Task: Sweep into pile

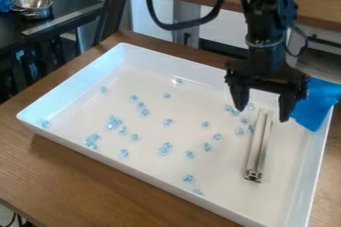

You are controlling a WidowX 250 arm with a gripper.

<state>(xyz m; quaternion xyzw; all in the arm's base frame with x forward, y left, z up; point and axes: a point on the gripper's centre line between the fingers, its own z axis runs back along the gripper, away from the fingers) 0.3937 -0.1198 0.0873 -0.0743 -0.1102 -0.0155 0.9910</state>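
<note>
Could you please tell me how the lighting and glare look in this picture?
In the camera view, a pale sheen lies along the left-hand wall of the white tray; bright highlights show on the metal bowl; the black gripper reads almost as a silhouette against the lighter tray floor.

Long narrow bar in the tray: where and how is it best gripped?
Probably near its far end, from straight above, jaws closing across its narrow width. The bar lies lengthwise toward the camera, away from the tray's walls, and the open jaws already hang at that end.
</note>
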